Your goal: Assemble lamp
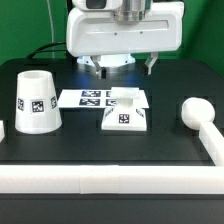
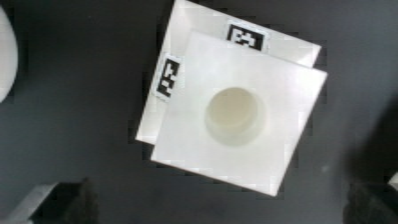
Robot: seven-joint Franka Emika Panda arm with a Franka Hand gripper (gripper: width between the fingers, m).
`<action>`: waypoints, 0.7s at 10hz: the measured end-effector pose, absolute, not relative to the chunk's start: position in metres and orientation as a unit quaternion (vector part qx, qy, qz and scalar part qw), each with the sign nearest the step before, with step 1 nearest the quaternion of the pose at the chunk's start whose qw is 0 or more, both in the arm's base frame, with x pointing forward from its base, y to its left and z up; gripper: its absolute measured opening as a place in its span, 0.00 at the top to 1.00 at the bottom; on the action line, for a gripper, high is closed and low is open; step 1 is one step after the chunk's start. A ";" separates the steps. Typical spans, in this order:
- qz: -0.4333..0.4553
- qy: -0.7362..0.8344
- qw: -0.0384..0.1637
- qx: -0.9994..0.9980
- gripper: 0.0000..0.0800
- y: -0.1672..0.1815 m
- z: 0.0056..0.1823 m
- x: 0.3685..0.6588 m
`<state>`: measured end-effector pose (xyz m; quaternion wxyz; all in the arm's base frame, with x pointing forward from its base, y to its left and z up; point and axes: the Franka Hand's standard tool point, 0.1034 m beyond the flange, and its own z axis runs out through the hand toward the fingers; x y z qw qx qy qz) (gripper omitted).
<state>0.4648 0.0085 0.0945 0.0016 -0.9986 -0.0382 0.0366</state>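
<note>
The lamp base (image 1: pixel 125 116), a low white square with a tag on its front face, sits at the table's middle. In the wrist view the base (image 2: pixel 231 110) lies straight below, its round socket (image 2: pixel 231 113) showing. My gripper (image 1: pixel 120 68) hangs above and slightly behind the base, open and empty; its dark fingertips (image 2: pixel 54 200) show apart at the picture's corners, and the gripper (image 2: pixel 222 208) touches nothing. The cone shade (image 1: pixel 35 101) stands at the exterior view's left. The bulb (image 1: pixel 194 111) lies at the right.
The marker board (image 1: pixel 92 98) lies flat just behind the base. A white rail (image 1: pixel 100 179) runs along the table's front edge and up the exterior view's right side (image 1: pixel 214 148). The shade's rim (image 2: pixel 6 60) shows at the wrist view's edge.
</note>
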 end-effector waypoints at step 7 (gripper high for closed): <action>0.034 0.041 0.009 -0.999 0.13 0.004 0.072 0.461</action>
